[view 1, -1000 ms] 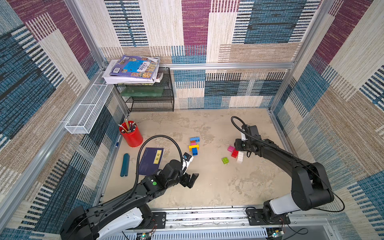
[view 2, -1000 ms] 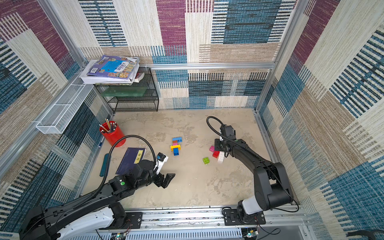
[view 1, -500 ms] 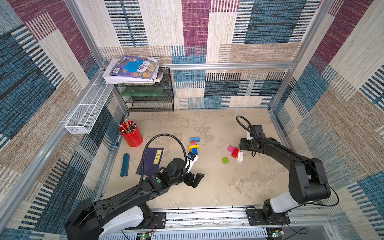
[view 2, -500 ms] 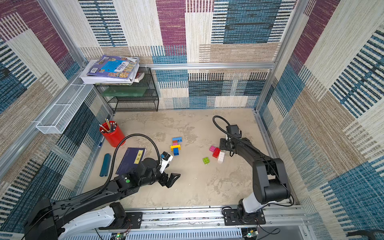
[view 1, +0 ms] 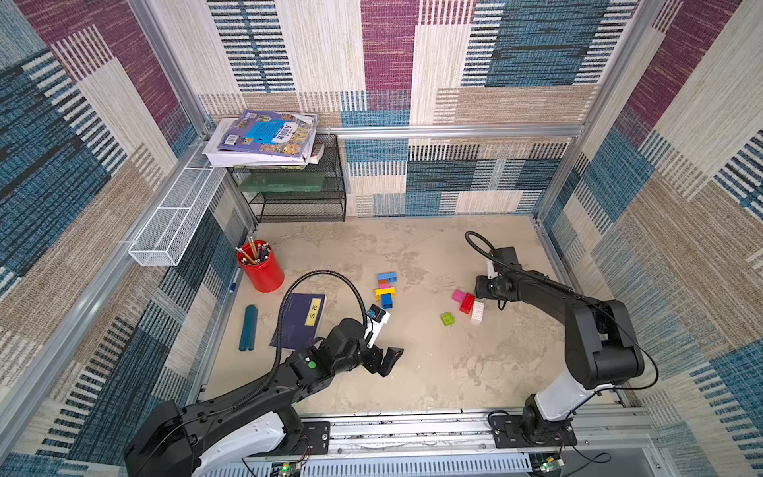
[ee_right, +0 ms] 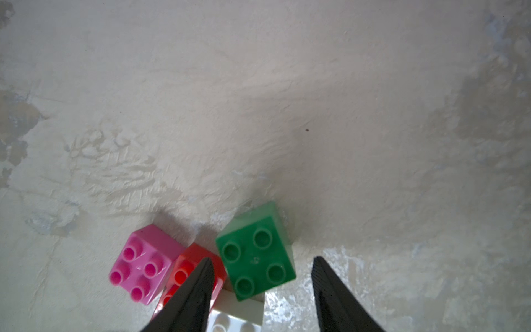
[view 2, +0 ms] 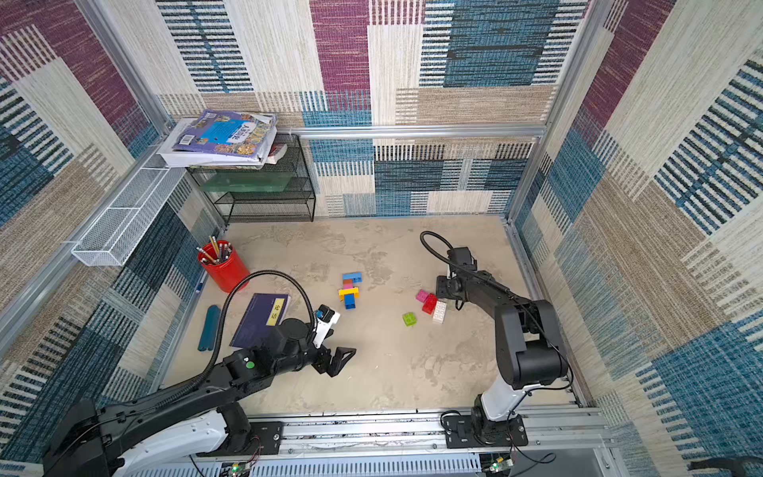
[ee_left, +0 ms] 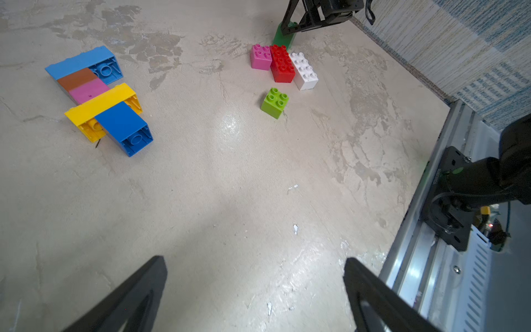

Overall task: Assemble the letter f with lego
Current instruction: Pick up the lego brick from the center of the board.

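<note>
A flat lego assembly of blue, brown, pink and yellow plastic bricks (ee_left: 100, 99) lies on the beige tabletop (view 1: 433, 384). Toward the right arm (view 1: 578, 314), a pink square brick (ee_left: 260, 56), red oblong brick (ee_left: 282, 64) and white oblong brick (ee_left: 304, 72) touch in a row, a lime square brick (ee_left: 274, 103) near. The right tool (ee_right: 262, 258), part-spread, straddles a dark green square brick (ee_right: 255, 250). The left tool (ee_left: 255, 258) gapes wide, empty.
</note>
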Motion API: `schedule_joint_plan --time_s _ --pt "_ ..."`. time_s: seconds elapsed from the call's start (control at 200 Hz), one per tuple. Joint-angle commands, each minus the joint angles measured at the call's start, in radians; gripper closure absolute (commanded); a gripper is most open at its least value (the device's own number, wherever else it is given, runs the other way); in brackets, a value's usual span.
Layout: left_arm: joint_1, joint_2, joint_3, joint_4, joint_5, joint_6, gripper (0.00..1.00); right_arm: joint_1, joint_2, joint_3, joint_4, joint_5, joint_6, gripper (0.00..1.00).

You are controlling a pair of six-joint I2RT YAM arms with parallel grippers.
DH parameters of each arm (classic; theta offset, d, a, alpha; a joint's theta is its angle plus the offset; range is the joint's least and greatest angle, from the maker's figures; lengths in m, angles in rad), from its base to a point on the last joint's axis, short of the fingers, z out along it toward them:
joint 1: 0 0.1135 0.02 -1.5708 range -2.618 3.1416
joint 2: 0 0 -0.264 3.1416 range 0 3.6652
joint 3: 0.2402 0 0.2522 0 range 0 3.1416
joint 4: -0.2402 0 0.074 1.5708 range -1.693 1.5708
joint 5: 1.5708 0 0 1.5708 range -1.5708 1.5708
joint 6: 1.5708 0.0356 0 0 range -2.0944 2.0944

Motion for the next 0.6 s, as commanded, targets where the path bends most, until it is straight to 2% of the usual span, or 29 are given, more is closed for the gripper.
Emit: schedule_joint_plan --time_s 0.0,0.235,0.596 --pt "-0.002 -0.007 -0.001 -0.006 -0.009 -0.017 0.01 0.001 0.018 0.018 0.040 0.016 -0.017 0.43" --pt "-0.001 -0.031 -0.015 -0.027 -0.027 -0.018 0.01 0.001 0.058 0.041 0.042 0.017 -0.027 0.48" --pt "-0.001 -0.058 -0.020 -0.051 -0.048 -0.009 0.01 0.002 0.053 0.044 0.039 0.018 -0.027 0.65"
